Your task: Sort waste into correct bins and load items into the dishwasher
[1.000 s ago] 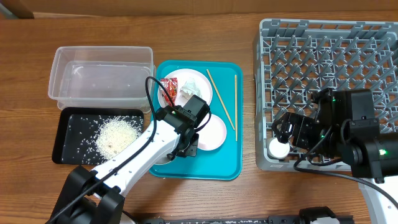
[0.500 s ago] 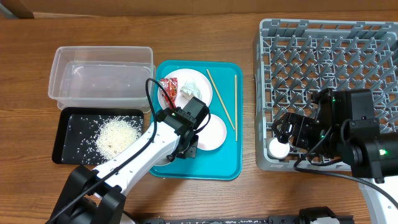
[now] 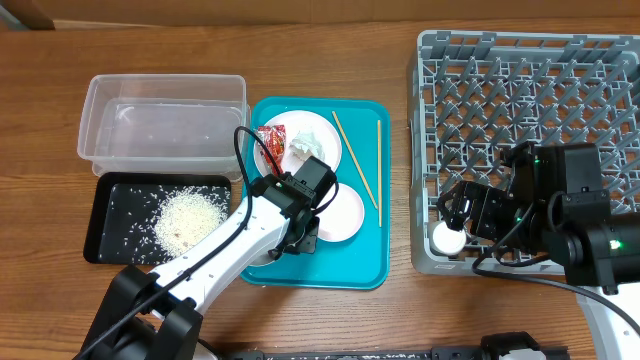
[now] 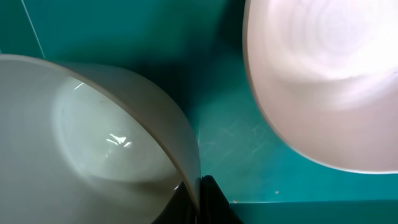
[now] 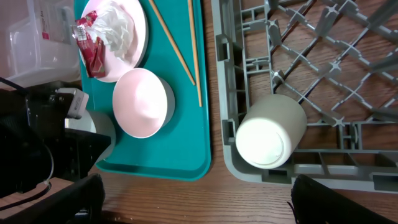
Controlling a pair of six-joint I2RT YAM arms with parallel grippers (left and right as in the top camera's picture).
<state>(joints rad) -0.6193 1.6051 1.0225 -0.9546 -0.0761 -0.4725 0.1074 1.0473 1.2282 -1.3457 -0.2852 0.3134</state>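
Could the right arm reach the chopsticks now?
Probably yes: the chopsticks lie uncovered on the right side of the teal tray, the right gripper is open, and the left arm sits further left.

Two arms: one white-shelled, one black.
Behind the left arm's dark fingers (image 4: 214, 200) sit a black boxy wrist (image 3: 312, 180), a looping thin black cable (image 3: 238, 150) and a white tubular link (image 3: 215, 250). Behind the right arm's black fingers (image 5: 81, 196), a black blocky housing (image 3: 570, 195) shows small green lights (image 3: 617, 243).

Overhead looks down at a slight tilt on part of the surface (image 3: 400, 310). Left wrist sits tight against the bowl (image 4: 93, 124) on the teal tray (image 4: 124, 31). Right wrist looks down from higher, sharing tray and dish rack (image 5: 225, 74) with overhead.
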